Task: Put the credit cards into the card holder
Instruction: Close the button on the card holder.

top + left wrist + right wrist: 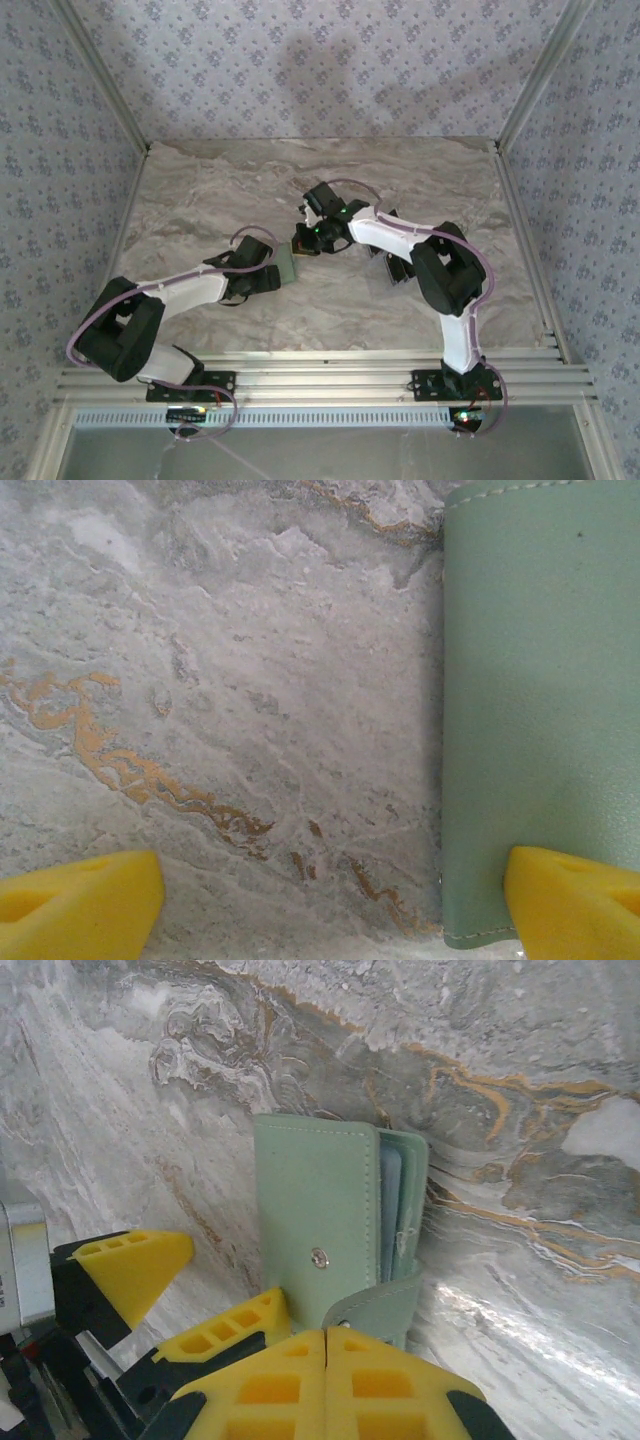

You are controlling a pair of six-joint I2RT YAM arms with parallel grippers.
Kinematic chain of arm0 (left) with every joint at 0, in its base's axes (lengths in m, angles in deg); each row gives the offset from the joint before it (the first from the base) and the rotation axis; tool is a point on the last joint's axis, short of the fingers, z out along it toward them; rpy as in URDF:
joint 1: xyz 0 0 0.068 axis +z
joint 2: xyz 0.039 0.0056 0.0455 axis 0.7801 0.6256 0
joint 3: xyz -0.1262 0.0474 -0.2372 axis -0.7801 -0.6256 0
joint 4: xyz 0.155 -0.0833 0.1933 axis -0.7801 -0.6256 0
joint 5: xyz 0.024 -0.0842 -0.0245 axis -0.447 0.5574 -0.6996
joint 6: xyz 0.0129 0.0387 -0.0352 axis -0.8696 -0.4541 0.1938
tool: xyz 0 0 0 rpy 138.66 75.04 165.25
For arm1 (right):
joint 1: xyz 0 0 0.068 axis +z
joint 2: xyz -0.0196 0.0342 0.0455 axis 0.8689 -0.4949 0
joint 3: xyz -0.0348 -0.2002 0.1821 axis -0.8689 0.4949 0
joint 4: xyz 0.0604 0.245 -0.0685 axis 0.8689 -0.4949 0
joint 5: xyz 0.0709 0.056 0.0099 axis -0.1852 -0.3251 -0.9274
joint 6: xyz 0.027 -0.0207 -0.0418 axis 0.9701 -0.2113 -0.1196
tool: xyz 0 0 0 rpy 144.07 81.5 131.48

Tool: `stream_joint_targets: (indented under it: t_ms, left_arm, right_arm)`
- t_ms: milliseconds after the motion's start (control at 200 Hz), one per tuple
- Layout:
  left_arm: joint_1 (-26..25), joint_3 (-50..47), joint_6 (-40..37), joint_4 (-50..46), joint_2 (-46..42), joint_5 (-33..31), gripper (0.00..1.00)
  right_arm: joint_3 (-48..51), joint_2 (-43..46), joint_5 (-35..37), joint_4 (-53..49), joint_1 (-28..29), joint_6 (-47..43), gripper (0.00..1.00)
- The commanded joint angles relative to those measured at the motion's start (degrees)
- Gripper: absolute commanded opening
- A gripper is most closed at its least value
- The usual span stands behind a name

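The sage-green card holder [315, 1210] lies on the marble table, its snap stud facing up and grey-blue inner leaves showing along its right edge. Its strap [385, 1305] curls up, unsnapped, and its end lies below the tips of my right gripper [325, 1345], whose jaws are pressed together. My left gripper [330, 910] is open wide, with one yellow finger [575, 900] over the holder [540, 680] and the other on bare table. From above, both grippers [275, 268] [303, 240] meet at the holder [288, 262]. The black credit cards [396, 272] lie partly hidden under my right forearm.
The left gripper's yellow fingers [130, 1265] stand beside the holder's left edge in the right wrist view. Metal posts and patterned walls close in the table [200, 190] on three sides. A slotted rail [330, 375] runs along the near edge.
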Motion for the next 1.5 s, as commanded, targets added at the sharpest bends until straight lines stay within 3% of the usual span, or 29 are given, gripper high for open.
stream_joint_targets:
  t_ms: [0, 924, 1499]
  left_arm:
    - [-0.25, -1.65, -0.11, 3.25, 3.15, 5.14, 0.90]
    - [-0.41, -2.72, -0.41, 4.57, 2.47, 5.53, 0.89]
    - [-0.41, -2.99, -0.40, 4.69, 2.59, 5.67, 0.88]
  right_arm:
    - [-2.05, -2.22, -1.63, 1.32, 0.72, 1.96, 0.00]
    - [-6.85, -10.85, -2.57, 1.91, 2.59, 3.43, 0.00]
    - [-5.34, -7.99, -2.62, 2.29, 2.49, 3.22, 0.00]
